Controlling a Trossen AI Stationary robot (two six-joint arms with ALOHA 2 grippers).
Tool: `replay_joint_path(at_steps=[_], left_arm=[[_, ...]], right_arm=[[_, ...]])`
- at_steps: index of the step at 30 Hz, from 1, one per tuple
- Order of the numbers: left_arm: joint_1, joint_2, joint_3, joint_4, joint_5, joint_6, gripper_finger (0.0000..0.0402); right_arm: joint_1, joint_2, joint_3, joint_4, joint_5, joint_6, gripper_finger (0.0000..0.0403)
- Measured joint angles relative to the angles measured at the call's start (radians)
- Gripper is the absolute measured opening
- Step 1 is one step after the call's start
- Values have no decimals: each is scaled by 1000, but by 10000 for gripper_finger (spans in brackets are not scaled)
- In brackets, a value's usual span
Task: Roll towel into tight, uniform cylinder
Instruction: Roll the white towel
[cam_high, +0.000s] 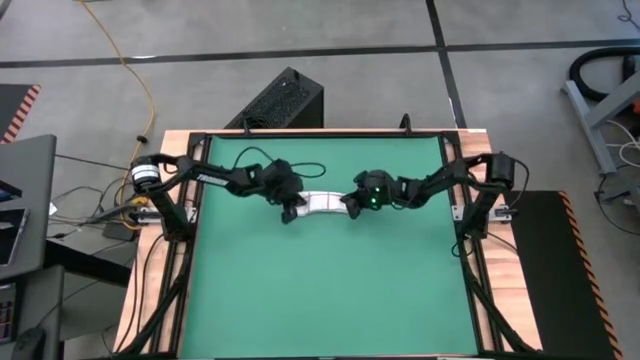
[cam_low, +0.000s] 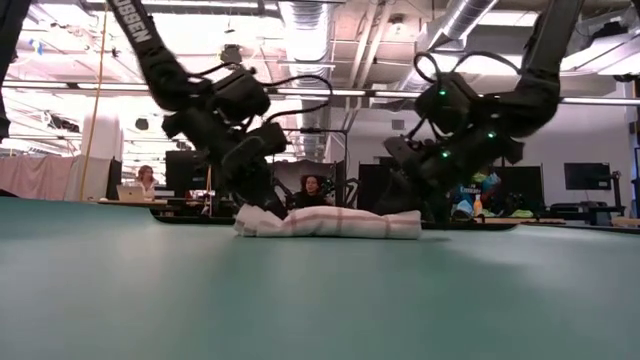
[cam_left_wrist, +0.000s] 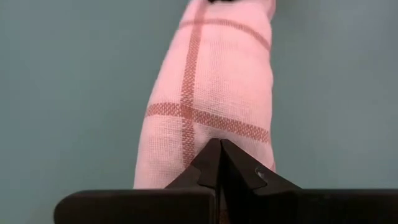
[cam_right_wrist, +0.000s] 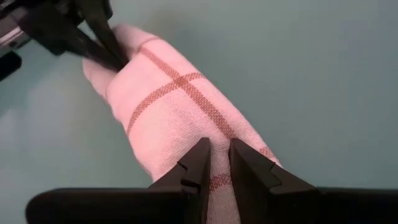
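Note:
The towel (cam_high: 322, 203), white with thin red grid lines, lies rolled into a short cylinder on the green mat (cam_high: 320, 300), a little beyond the mat's middle, its length running left to right. My left gripper (cam_high: 292, 212) is shut at the roll's left end (cam_low: 250, 222). My right gripper (cam_high: 352, 205) is at the roll's right end (cam_low: 405, 225), its fingers a narrow gap apart. Both arms slant down at the roll from the table's two sides. My left gripper sets its shut fingertips (cam_left_wrist: 221, 149) on the top of the roll's left end (cam_left_wrist: 205, 124), slanting down from the table's left, pointing along the roll. The roll lies flat on the mat. My right gripper has its two fingertips (cam_right_wrist: 202, 152) against the top of the roll's right end (cam_right_wrist: 217, 127), slanting down from the table's right, along the roll. Whether cloth is pinched in the narrow gap, I cannot tell.
The mat reaches well toward the near edge and to both sides of the roll. A black box (cam_high: 285, 100) stands on the floor beyond the table's far edge. Two people (cam_low: 145, 180) (cam_low: 313, 190) sit in the room beyond the table.

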Motion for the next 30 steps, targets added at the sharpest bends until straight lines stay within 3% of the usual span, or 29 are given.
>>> replay_joint_path(at_steps=[7,13,22,30], left_arm=[[-44,-2,-198,357,-108,-188,0],[-45,-44,-283,403,-103,-199,0],[-42,-82,-295,394,-133,-193,0],[-41,-81,-418,620,-168,-270,0]], right_arm=[[-1,1,-9,14,19,-54,85],[-1,0,-7,-10,19,-108,85],[4,14,-15,18,43,-158,85],[6,51,-67,179,67,-198,85]])
